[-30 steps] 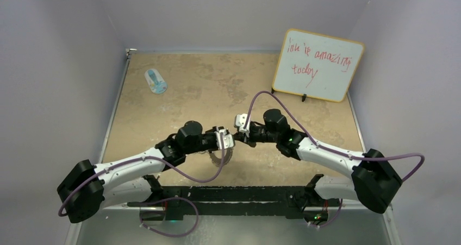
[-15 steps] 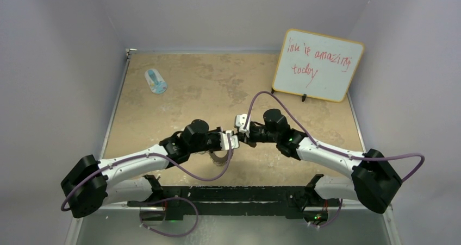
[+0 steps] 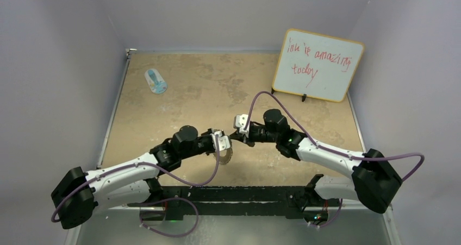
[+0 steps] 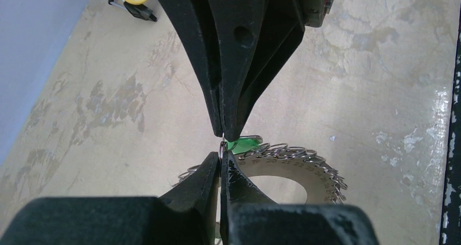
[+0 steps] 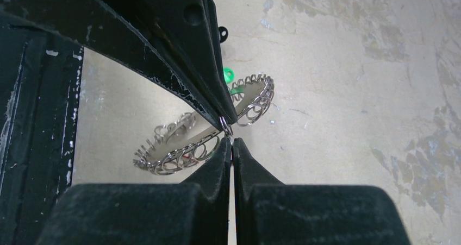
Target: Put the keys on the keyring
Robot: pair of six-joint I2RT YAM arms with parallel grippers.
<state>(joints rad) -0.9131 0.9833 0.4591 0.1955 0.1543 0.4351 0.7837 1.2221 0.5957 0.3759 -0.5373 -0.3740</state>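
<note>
You've got the left gripper and right gripper both clamped shut on a loop of the keyring, probably to pry it open.

open tabletop mid-far, whiteboard crowding far right, oval object far left

Tabletop: tan, mottled with darker brown blotches; in the wrist views it reads paler, cream with grey-brown scuffs.
Keyring: beige plate with silver wire loops and tiny dark markings along the rim.
Key tag: bright green.
Left claw and right claw: matt black.
Arms: white links, black joints, purple cables.
Whiteboard, upper right of the frame: white face, yellow-tan frame, red handwriting.
Oval object, upper left: blue and white.
Enclosure walls: pale lavender-grey.
Rail, bottom of the frame: black.
</note>
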